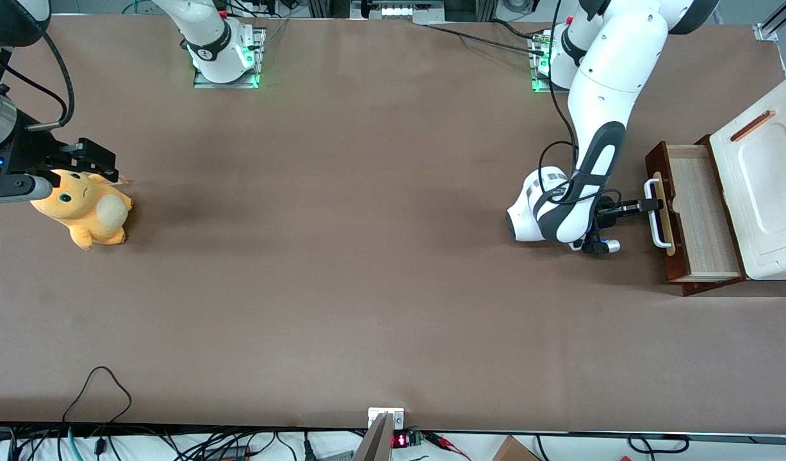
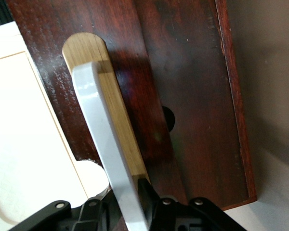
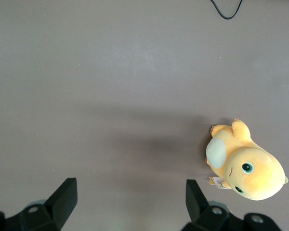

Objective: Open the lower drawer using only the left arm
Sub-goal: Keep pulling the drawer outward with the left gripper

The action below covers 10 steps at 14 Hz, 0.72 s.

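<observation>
Gripping the white loop handle of the lower drawer, the end effector is sitting low over the worktop at the working arm's end. In the wrist view its two black fingers are pressing against either side of the handle's white bar, clenched on it, with the pale wooden strip showing just under the bar against the dark red-brown drawer front. The left arm is reaching down from its base near the worktop's edge farthest from the front camera, its forearm bending toward the drawer.

The drawer is standing pulled well out of the cabinet, its light wood inside lying open to view, and the cabinet's white moulded top panel is overhanging the drawer's inner end. The cabinet is sitting right at the worktop's edge on the working arm's side. The drawer front is facing a wide bare stretch of brown worktop running toward the parked arm's end. An orange plush toy is lying well apart, close to the edge at the parked arm's end.
</observation>
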Each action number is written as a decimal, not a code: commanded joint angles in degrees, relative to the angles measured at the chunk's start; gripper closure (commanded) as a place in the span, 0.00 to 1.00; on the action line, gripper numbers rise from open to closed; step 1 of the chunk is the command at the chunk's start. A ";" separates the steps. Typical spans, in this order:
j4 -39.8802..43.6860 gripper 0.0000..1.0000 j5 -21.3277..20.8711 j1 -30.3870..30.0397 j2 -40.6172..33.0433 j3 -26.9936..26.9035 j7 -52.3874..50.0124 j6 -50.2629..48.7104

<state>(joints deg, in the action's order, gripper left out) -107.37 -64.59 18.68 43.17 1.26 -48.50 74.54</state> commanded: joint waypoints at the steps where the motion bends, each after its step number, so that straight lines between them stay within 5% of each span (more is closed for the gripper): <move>1: 0.32 0.82 6.14 3.73 0.51 0.93 -0.63 -1.94; 10: 1.46 0.82 7.46 4.35 0.78 0.93 -1.07 -2.55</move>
<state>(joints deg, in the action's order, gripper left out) -106.73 -63.40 19.52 43.29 0.87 -48.60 74.62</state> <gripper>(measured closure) 0.824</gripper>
